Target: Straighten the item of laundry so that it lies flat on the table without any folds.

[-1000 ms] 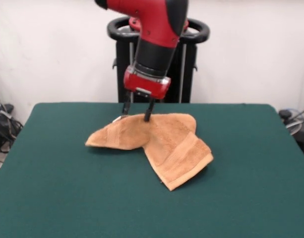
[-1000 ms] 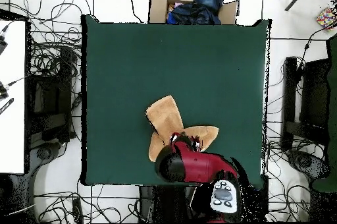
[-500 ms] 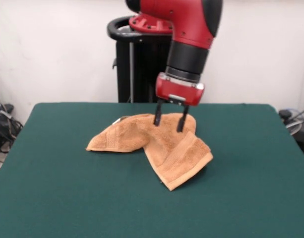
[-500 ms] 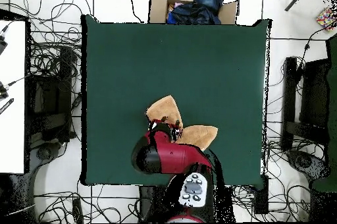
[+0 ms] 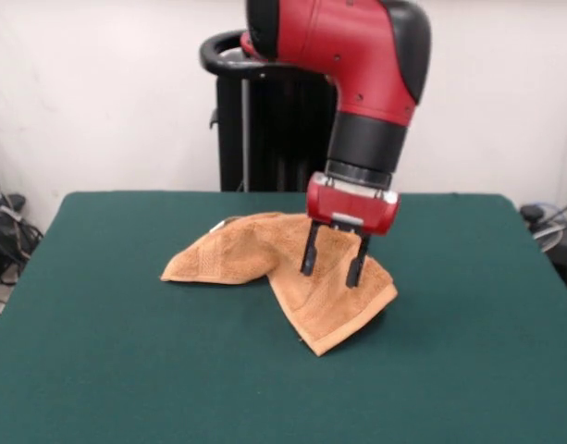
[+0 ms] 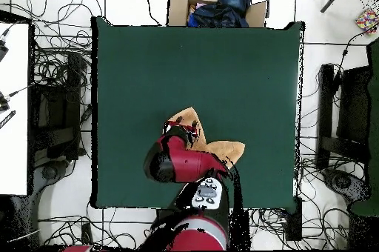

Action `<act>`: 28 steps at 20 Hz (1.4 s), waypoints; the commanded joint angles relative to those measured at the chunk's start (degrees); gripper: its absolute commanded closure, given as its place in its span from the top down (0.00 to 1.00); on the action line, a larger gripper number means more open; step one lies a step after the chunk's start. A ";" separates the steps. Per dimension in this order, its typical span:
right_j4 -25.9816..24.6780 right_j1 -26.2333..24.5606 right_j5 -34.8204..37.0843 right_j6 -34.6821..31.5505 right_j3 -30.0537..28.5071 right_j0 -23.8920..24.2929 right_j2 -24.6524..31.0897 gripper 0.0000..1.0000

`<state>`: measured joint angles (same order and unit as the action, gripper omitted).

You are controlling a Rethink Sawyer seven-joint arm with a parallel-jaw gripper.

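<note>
The near part of the table (image 5: 126, 370) is bare dark green felt in the front view. Past it lies the towel (image 5: 237, 254), an orange-tan terry cloth, crumpled and folded rather than flat. One lobe of it comes toward the near side and to the right, ending in a corner with woven band stripes across it; the other lobe spreads to the left and lies lower. A ridge of folded cloth joins the two at the far side, and a small pale tag shows at the far left of that ridge.

The gripper (image 5: 333, 263) hangs over the right lobe, its two dark fingers (image 5: 309, 252) pointing down and spread apart with a gap between them, holding nothing. Their tips are a little above the cloth's surface.

The red and black arm (image 5: 357, 65) rises above the gripper, and farther back stands the black pedestal (image 5: 255, 120) against a white wall.

In the overhead view the arm (image 6: 178, 164) covers much of the towel (image 6: 226, 149).
</note>
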<state>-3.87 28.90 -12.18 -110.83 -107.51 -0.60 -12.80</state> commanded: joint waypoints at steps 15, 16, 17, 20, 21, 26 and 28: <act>-3.82 -16.67 6.07 -3.68 8.96 5.74 14.77 1.00; -4.24 -16.86 6.02 -3.53 9.29 5.71 14.79 1.00; -4.92 -16.82 6.49 -2.95 9.65 5.72 14.83 1.00; -6.59 -16.31 8.24 -2.39 9.95 6.58 15.83 0.00; -6.31 -16.08 8.87 -2.62 9.72 6.74 16.05 0.00; -5.27 -14.60 1.78 -6.28 8.93 3.75 13.39 0.00; -4.88 -15.48 -0.01 -7.17 9.79 4.02 14.47 0.00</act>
<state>-8.82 21.47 -9.49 -110.82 -103.93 4.54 -6.51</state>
